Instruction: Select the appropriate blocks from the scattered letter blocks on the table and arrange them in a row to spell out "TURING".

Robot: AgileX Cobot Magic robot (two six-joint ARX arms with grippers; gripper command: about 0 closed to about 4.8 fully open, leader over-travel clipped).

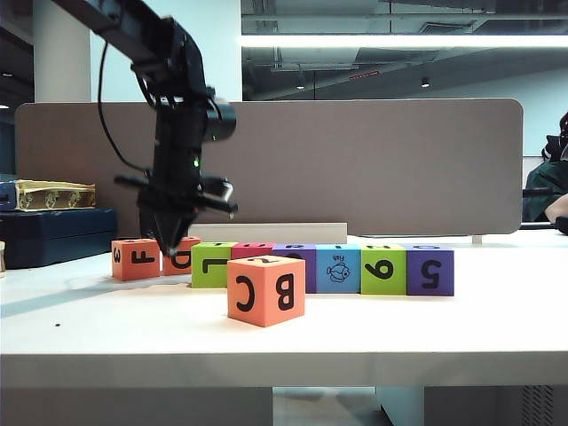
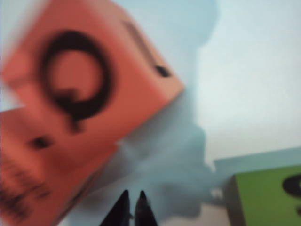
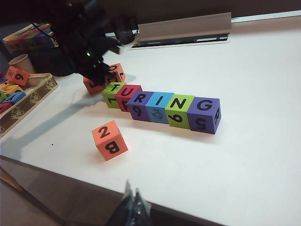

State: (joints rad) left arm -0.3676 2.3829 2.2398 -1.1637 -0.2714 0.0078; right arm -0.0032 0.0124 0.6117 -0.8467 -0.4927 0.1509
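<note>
Six letter blocks stand in a touching row on the white table (image 3: 244, 155), their tops reading T U R I N G: lime green (image 3: 114, 92), magenta (image 3: 129, 96), purple (image 3: 142, 104), blue (image 3: 160, 107), lime green (image 3: 179, 110), purple (image 3: 204, 114). In the exterior view the row runs from the lime block (image 1: 213, 264) to the purple "5" block (image 1: 430, 271). My left gripper (image 1: 171, 244) points down, shut and empty, by the orange cubes left of the row. Its wrist view shows shut tips (image 2: 133, 195) beside a blurred orange cube (image 2: 70, 94). My right gripper (image 3: 131, 195) hangs shut off the table's front edge.
An orange "B C" cube (image 1: 265, 289) lies in front of the row. Orange "F" (image 1: 135, 258) and "D" (image 1: 184, 258) cubes sit at the row's left end. A tray of spare blocks (image 3: 28, 96) and a paper cup (image 3: 21, 62) stand far left. A grey partition (image 1: 355, 160) backs the table.
</note>
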